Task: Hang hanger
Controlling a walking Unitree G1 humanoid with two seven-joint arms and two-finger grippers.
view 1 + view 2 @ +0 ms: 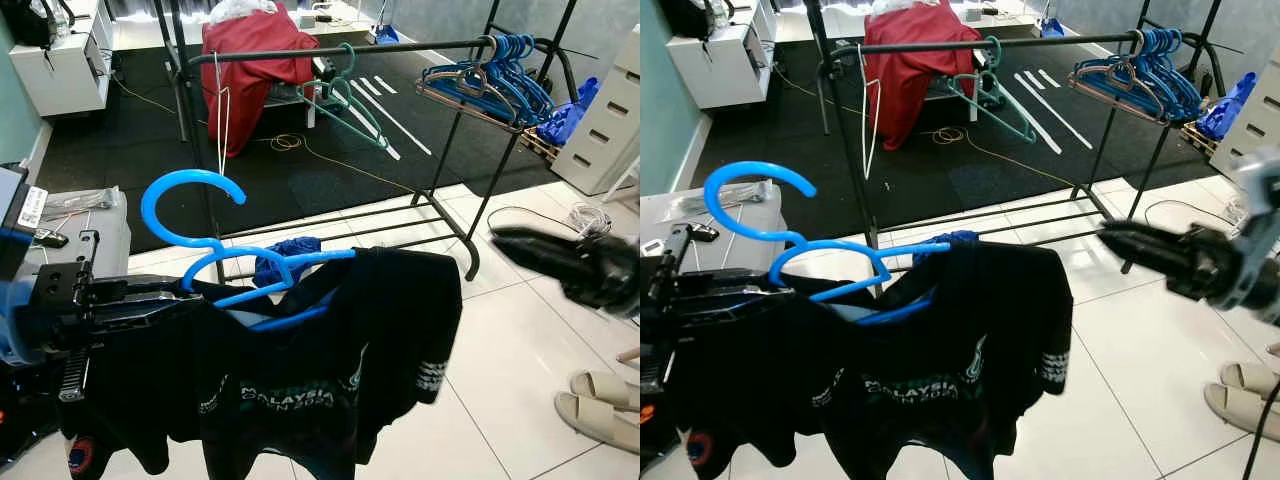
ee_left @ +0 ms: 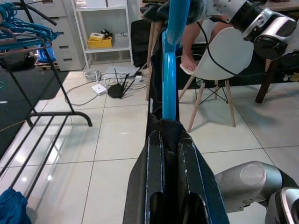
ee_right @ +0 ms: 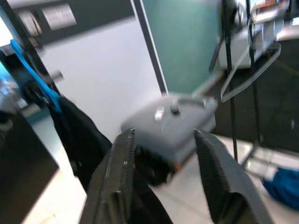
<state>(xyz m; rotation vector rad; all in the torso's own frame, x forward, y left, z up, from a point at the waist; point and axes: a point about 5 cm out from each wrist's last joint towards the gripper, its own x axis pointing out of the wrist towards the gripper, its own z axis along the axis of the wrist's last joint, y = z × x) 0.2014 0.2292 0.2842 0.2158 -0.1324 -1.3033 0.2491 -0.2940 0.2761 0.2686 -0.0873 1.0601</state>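
nearest, the left gripper [image 1: 185, 293] is clamped on one blue hanger [image 1: 215, 255], its two black fingers closed over the hanger's left shoulder and a fold of cloth, as the left wrist view confirms. one black shirt [image 1: 330, 380] with pale lettering hangs from that hanger, draped low in front of the robot; the hook curves up, free of any rail. the right gripper [image 1: 1120, 240] is held out to the right above the white tile floor [image 1: 500, 370], blurred, its two fingers spread apart with nothing between them in the right wrist view. two pale sandals [image 1: 600, 405] lie on the tiles at far right. one blue cloth [image 1: 285, 255] lies on the rack's lower bars. beyond stands one black rack [image 1: 350, 50]; on its rail hang one white wire hanger [image 1: 220, 110], one green hanger [image 1: 345, 95] and a bunch of blue hangers [image 1: 500, 70], too tightly packed to count. behind the rail, one red cloth [image 1: 255, 60] covers an object on the dark mat.
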